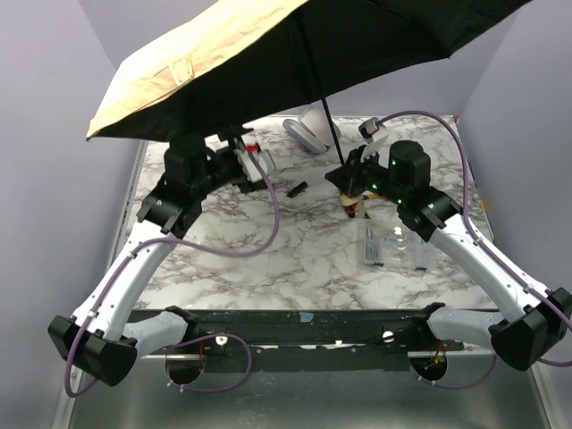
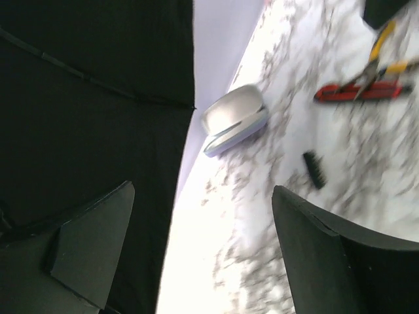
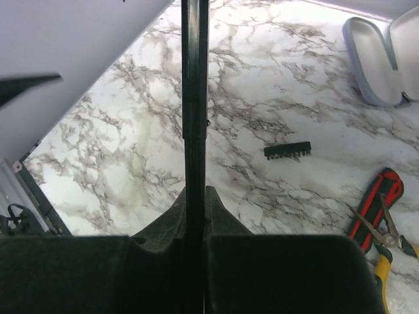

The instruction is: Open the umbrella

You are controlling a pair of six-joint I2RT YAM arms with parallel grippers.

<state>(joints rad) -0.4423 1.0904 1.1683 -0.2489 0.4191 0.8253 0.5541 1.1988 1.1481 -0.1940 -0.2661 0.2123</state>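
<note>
The right fingers point(image 3: 222, 219) are pinched shut on the thin black shaft point(image 3: 194, 98) of the umbrella point(image 1: 357, 36), holding it roughly upright above the marble table point(image 1: 304, 268). Left of the shaft, the left fingers point(image 2: 91, 252) stand wide apart with nothing between them, close under the canopy point(image 1: 197, 63). The canopy is spread taut overhead, tan on its outer face and black beneath.

Judged from that spread, the opening looks all but done. What may be left is only to make sure the frame has locked.

That lock cannot be checked. The top of the shaft and the far half of the canopy run out of the overhead view, and no wrist view shows the sliding collar. The handle below the right fingers is mostly hidden by the arm, and the sleeve cannot be picked out.

Beyond the shaft lies a pale clamshell case point(image 1: 311, 130). On the shaft's near side sits a clear box point(image 1: 393, 246). A red-handled tool point(image 2: 360, 91) shows clearly in the right wrist view.
</note>
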